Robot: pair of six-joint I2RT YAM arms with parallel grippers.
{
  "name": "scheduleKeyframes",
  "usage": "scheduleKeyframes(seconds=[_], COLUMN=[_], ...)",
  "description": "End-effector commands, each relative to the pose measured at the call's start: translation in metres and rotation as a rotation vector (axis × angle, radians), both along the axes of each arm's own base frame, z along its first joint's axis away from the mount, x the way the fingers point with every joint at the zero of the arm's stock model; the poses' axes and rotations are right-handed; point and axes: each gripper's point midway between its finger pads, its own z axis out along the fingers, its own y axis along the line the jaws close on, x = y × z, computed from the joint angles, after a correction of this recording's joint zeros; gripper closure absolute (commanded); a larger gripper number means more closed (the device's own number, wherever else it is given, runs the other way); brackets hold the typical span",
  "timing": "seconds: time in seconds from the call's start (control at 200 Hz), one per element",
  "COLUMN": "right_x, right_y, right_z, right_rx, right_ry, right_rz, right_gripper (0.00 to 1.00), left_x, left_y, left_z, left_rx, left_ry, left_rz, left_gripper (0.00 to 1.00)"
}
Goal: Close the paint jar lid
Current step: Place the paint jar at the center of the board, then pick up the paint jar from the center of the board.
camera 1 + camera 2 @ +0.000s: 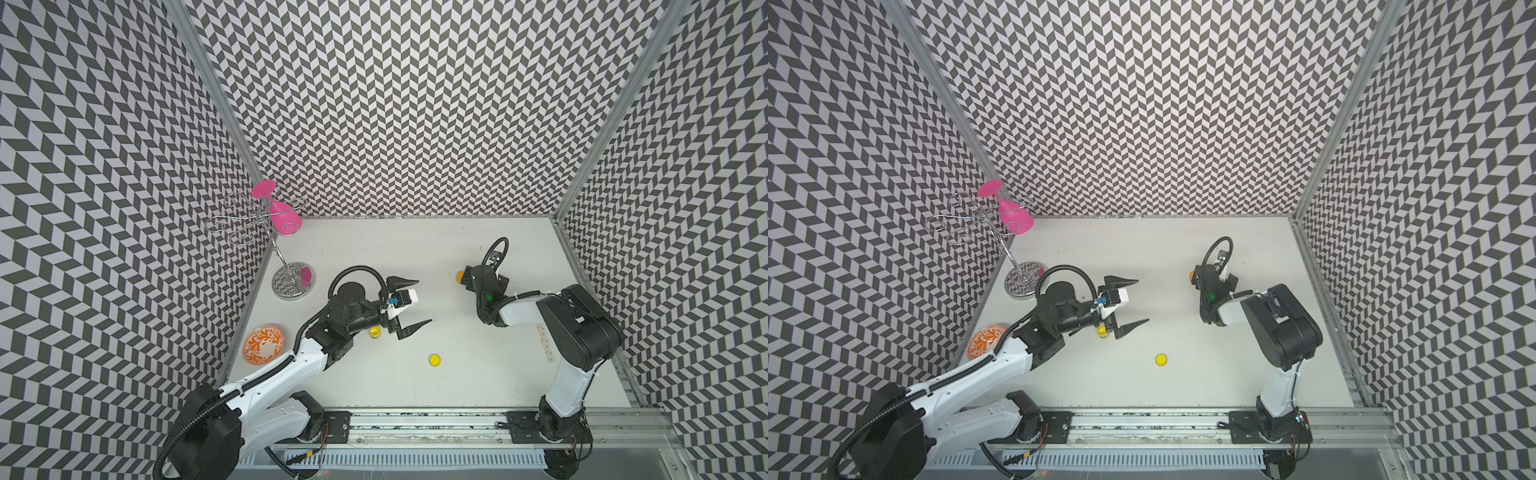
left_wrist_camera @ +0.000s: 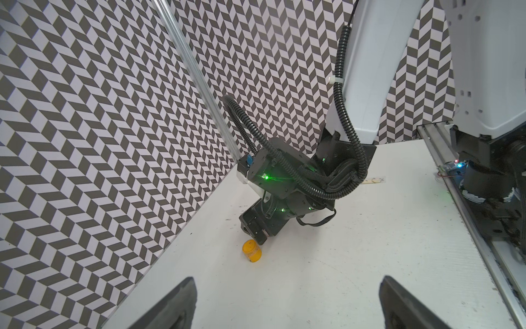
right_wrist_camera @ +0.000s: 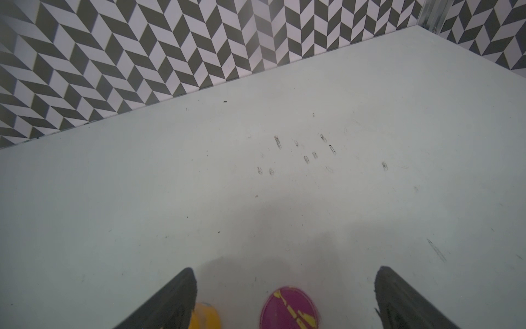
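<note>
Near-edge metal rail [image 1: 415, 419] carries both arms. Left pincer [image 1: 424, 301] released, beside the small yellow paint jar [image 1: 375, 332]. Its flat yellow plastic lid [image 1: 434, 360] lies loose on the white surface [image 1: 415, 257], nearer and rightward. Right pincer [image 3: 286, 270] released, far right, astride a magenta disc [image 3: 289, 309]. Risk: the shallow lid skids when pinched.

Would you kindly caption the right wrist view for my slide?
Right tool open over a magenta lid, an orange jar beside it.
</note>
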Motion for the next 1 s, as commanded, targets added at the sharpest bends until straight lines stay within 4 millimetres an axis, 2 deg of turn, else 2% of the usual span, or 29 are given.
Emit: scheduleKeyframes(seconds=[0.0,0.205,0.245,0.366,0.416,0.461,0.531,0.601,0.681,0.776,0.826,0.886,0.991], right_x=[0.002,-0.002,-0.004,-0.018,-0.020,-0.020,-0.024,-0.032,-0.046,-0.068,-0.081,-0.097,-0.129], right_y=[-0.004,-0.004,0.000,0.029,0.041,0.050,0.061,0.068,0.077,0.081,0.081,0.082,0.094], right_z=[0.025,0.031,0.043,0.101,0.116,0.124,0.134,0.142,0.150,0.159,0.162,0.158,0.142], right_rx=[0.014,0.000,-0.028,-0.216,-0.271,-0.274,-0.241,-0.187,-0.134,-0.083,-0.045,-0.014,0.024], right_ry=[-0.071,-0.087,-0.118,-0.244,-0.254,-0.249,-0.259,-0.263,-0.263,-0.243,-0.234,-0.203,-0.137], right_rz=[-0.023,-0.015,0.008,0.086,0.130,0.184,0.278,0.348,0.437,0.517,0.550,0.602,0.748], right_gripper=[0.02,0.06,0.08,0.06,0.00,0.01,0.00,0.01,0.00,0.04,0.05,0.06,0.06], left_x=[-0.004,-0.004,-0.005,-0.005,0.010,0.027,0.034,0.034,0.042,0.039,0.048,0.051,0.039], left_y=[-0.002,-0.002,-0.001,0.004,0.012,0.021,0.020,0.019,0.031,0.036,0.046,0.058,0.083], left_z=[0.013,0.016,0.020,0.029,0.037,0.047,0.053,0.055,0.067,0.083,0.091,0.097,0.094], left_rx=[-0.024,-0.042,-0.057,-0.107,-0.164,-0.234,-0.183,-0.098,-0.187,-0.241,-0.289,-0.312,-0.301], left_ry=[-0.039,-0.036,-0.039,-0.026,0.031,0.115,0.144,0.111,0.130,0.155,0.220,0.307,0.400], left_rz=[-0.021,-0.016,-0.016,-0.002,0.094,0.194,0.179,0.185,0.283,0.335,0.436,0.512,0.608], left_gripper=[0.00,0.00,0.00,0.00,0.00,0.00,0.00,0.00,0.00,0.00,0.00,0.01,0.08])
